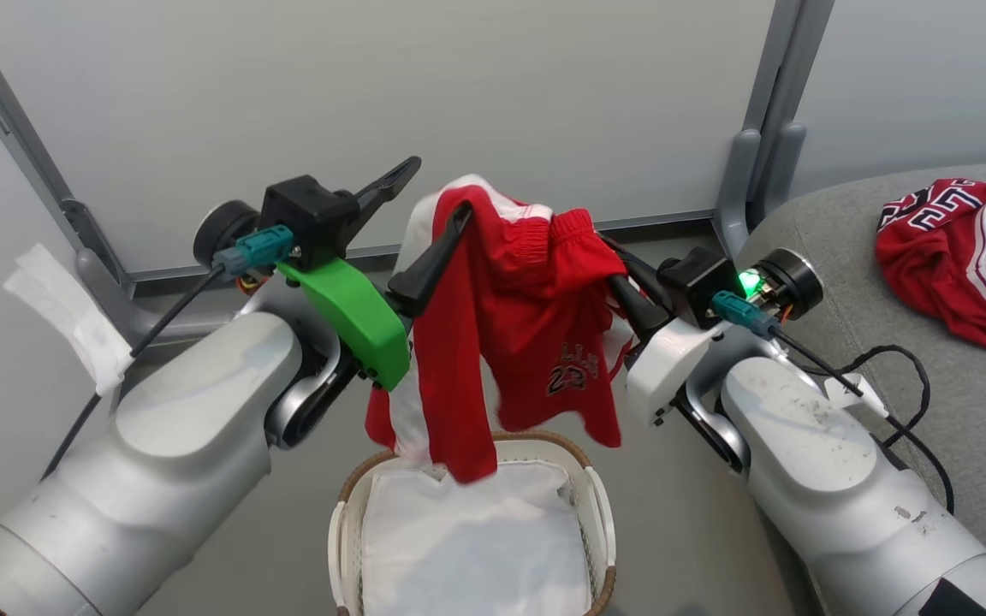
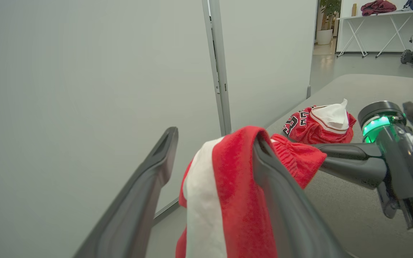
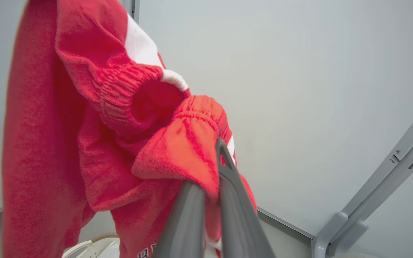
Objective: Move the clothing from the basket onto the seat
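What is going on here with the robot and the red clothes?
The robot holds the red shorts above the basket. Its right hand is shut on the waistband; its left hand is open, with the cloth draped over one finger. A red jersey lies on the grey seat, and a white sheet lies in the basket.

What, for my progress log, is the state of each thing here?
left gripper: open, one finger under the red shorts.
right gripper: shut on the waistband of the red shorts.
red shorts: lifted, hanging above the basket.
red jersey: crumpled on the seat.
basket: upright, holding the white sheet.
white sheet: lying flat in the basket.
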Controlling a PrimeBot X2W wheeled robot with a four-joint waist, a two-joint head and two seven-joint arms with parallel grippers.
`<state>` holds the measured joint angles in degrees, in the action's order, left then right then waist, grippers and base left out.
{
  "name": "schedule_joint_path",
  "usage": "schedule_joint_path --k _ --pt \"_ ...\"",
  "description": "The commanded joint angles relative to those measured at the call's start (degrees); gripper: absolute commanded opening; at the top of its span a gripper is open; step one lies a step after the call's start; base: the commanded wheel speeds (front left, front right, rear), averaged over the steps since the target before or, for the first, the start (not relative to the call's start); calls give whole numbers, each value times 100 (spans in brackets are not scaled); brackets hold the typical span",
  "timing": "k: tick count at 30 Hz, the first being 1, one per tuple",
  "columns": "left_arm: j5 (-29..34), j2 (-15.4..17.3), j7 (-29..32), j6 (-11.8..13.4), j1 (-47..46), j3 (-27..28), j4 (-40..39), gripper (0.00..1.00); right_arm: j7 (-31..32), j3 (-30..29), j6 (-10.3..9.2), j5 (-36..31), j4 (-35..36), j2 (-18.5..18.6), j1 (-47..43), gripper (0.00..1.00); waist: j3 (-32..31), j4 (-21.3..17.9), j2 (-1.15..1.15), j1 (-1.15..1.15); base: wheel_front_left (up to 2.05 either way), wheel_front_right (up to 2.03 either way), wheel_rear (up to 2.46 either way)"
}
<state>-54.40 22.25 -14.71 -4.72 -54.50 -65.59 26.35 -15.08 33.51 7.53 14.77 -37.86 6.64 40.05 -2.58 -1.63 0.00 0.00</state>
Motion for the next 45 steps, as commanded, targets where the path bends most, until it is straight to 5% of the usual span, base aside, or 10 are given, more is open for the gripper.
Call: schedule_joint_path --k 1,14,24,34,45 --pt "-20 -3 -40 39 195 22 20 100 -13 -78 -8 -42 45 81 87 0 6 -21 0 0 0 0 0" --pt "404 -234 -44 233 1274 129 -194 100 -13 -738 -8 -333 317 706 86 0 147 -381 0 0 0 0 0" --pt "870 -361 -44 329 1708 308 -338 100 25 -1029 -8 -466 646 1128 -18 0 478 -1338 0 0 0 0 0" --pt "1381 -421 -44 293 1682 422 -476 100 169 -1306 -8 -537 1218 1117 -49 0 1102 -2336 0 0 0 0 0" --pt "1624 -343 -17 269 1422 390 -590 100 224 -1700 -8 -674 1425 943 -64 0 1665 -2544 0 0 0 0 0"
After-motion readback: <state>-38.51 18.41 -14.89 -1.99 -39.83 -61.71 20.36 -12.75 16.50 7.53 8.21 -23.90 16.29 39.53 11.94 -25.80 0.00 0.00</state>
